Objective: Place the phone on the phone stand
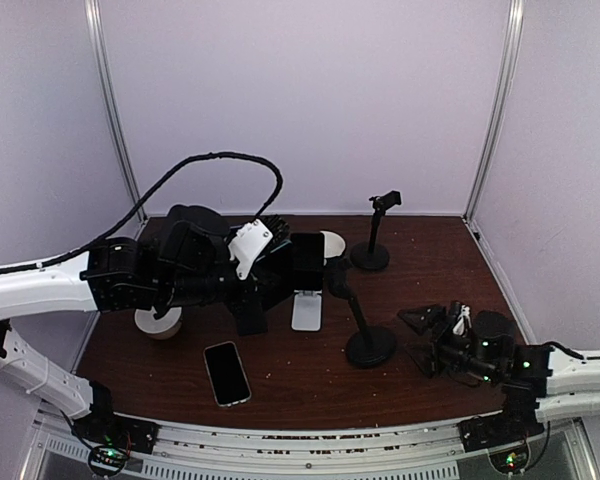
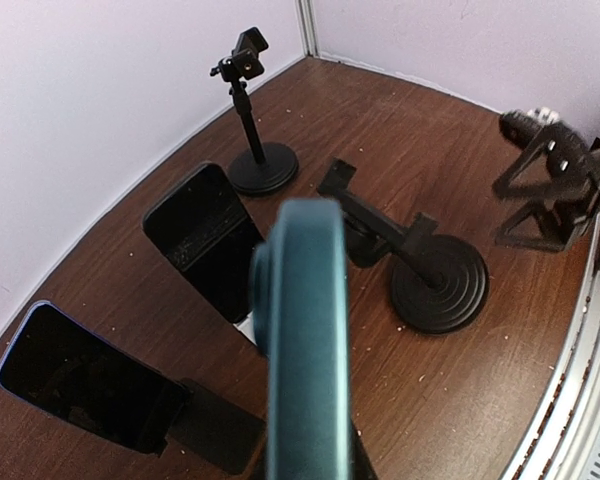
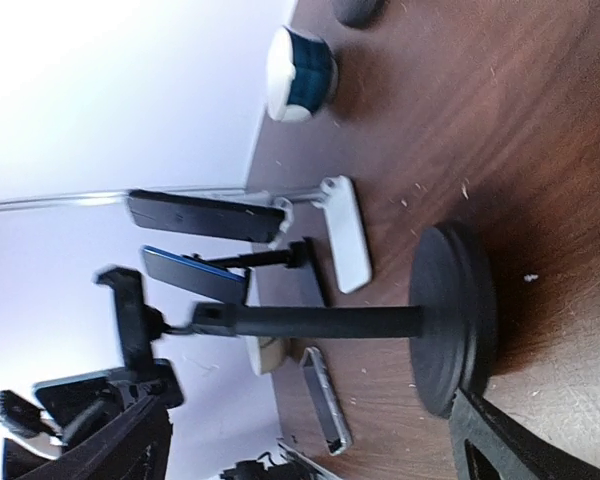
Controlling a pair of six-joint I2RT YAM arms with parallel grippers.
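On my feed the right hand (image 3: 310, 440) has its black fingers (image 3: 515, 450) spread wide, at five and seven o'clock. Between them a black round-base stand (image 3: 455, 320) sits on the brown desk (image 3: 540, 130), its stem running toward nine o'clock and ending in a clamp. At its ten o'clock I see a white stand (image 3: 348, 235) carrying a dark phone (image 3: 195, 215), and just beside that a blue-edged phone (image 3: 195, 275) on a thin black stand (image 3: 280, 258). A flat phone (image 3: 325, 400) lies at six o'clock. A white and dark-teal round object (image 3: 300, 75) sits at twelve.
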